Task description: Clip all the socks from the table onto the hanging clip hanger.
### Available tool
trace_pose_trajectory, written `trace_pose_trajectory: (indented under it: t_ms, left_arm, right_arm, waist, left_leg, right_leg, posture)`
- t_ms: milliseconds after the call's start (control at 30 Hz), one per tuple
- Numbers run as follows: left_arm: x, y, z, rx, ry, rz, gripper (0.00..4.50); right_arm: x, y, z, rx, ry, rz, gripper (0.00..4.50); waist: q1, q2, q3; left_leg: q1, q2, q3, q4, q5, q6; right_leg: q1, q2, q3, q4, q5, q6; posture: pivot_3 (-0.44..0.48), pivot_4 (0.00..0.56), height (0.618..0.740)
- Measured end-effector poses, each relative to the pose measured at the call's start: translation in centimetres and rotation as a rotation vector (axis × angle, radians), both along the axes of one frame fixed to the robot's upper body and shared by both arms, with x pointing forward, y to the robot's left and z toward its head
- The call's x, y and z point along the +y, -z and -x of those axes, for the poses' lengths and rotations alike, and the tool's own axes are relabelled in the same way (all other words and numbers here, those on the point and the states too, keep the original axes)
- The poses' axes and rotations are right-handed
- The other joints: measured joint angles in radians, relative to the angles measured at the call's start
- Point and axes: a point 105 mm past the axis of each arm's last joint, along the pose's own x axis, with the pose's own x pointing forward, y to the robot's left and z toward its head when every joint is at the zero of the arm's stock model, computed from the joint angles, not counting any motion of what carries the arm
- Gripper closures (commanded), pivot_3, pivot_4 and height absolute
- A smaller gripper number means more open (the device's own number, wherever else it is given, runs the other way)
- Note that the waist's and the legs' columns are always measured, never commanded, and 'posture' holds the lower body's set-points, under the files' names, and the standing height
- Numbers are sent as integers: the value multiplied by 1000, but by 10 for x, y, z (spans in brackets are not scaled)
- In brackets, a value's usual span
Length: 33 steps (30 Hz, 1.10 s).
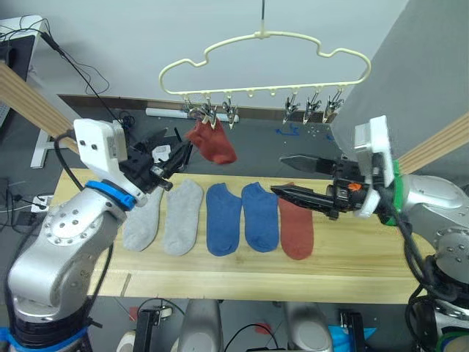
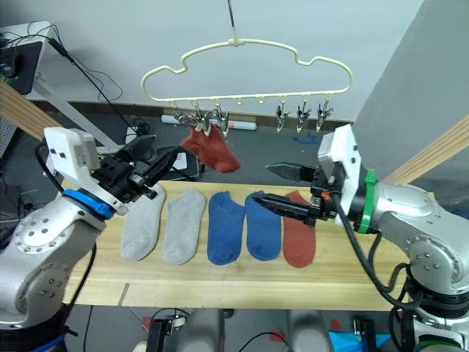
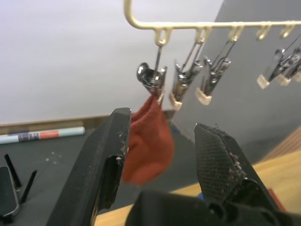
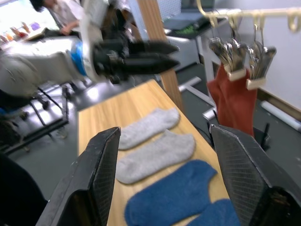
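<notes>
Now | no legible writing | rust sock clipped on clip hanger

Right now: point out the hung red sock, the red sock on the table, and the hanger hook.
hung red sock (image 1: 215,144), left eye view, middle of fabric
red sock on the table (image 1: 297,233), left eye view, foot part
hanger hook (image 1: 262,20), left eye view, metal stem

A white tube and black cables lie on the grey floor.

I'm seeing soft matt knit socks lying on a grained wood table — shiny metal clips hanging from a smooth plastic hanger.
</notes>
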Motion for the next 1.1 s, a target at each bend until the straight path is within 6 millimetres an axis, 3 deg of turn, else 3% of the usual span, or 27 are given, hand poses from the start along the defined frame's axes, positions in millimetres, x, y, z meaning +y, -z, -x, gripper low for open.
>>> trace_pose_trajectory:
  t_ms: [67, 500, 1100]
  left_arm:
    - [-6, 7, -1, 13, -1, -1, 2033]
    - [-21, 2, -11, -65, -22, 29, 2033]
    - [-24, -1, -40, -23, -58, 94, 2033]
  right_arm:
    - [-1, -5, 6, -14, -16, -15, 1338]
    - [4, 4, 12, 31, -12, -12, 1338]
    - [7, 7, 12, 34, 48, -29, 1338]
  waist:
    - [0, 0, 0]
    - [-7, 0, 0]
    - [-30, 0, 0]
  left_leg:
    - [0, 0, -1, 0, 0, 0]
    - [0, 0, -1, 1, 1, 1]
    - [0, 0, -1, 2, 1, 1]
  right_leg:
    - [0, 1, 0, 1, 0, 0]
    - [1, 1, -1, 2, 1, 0]
    - [1, 2, -1, 3, 1, 0]
  posture:
    - [-155, 376, 740]
    - [-185, 385, 740]
    - [-230, 426, 740]
